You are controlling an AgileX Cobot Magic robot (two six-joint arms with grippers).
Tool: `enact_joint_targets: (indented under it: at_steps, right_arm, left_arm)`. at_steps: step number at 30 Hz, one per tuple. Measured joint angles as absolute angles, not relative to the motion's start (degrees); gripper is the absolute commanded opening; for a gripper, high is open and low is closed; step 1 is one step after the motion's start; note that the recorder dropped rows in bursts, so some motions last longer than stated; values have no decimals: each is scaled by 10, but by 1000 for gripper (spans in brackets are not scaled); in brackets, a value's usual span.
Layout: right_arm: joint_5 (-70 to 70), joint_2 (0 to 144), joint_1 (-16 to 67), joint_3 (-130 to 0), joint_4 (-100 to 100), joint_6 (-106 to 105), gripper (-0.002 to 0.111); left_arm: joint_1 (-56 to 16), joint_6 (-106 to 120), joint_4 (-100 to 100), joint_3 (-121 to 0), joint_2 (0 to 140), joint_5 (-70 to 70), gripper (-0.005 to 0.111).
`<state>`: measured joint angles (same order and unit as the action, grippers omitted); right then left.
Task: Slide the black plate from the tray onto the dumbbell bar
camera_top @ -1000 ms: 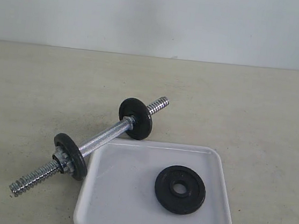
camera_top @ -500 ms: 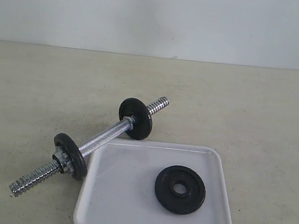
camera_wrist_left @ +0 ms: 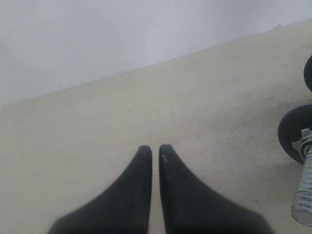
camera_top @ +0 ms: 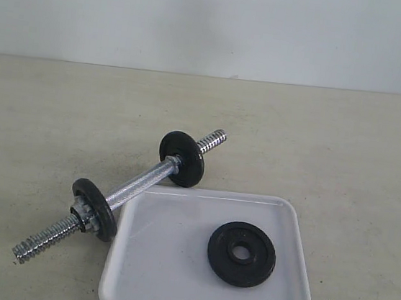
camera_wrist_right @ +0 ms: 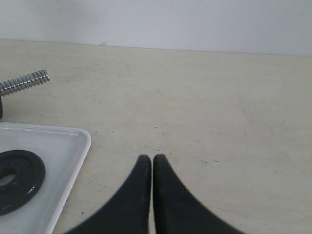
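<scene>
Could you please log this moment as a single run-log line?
stage: not started | black plate: flat in tray | dumbbell bar: beside tray | left gripper: shut, empty | right gripper: shut, empty

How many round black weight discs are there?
3. One round black iron disc lies flat in the white rectangular tray. On the chrome steel dumbbell bar stand a nearer disc by the tray's corner and a farther disc. None looks hidden.

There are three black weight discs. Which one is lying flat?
The black plate in the tray. It lies flat, off the dumbbell bar; the other two, far disc and near disc, stand upright on it.
</scene>
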<state>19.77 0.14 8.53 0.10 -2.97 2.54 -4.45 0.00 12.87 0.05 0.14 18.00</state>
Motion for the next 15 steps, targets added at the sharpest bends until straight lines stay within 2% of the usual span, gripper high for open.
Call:
enact_joint_targets:
  at_steps: [15]
  right_arm:
    - [151, 1, 85, 1, -27, 25, 0]
  left_arm:
    - [-45, 0, 116, 0, 1, 176, 4]
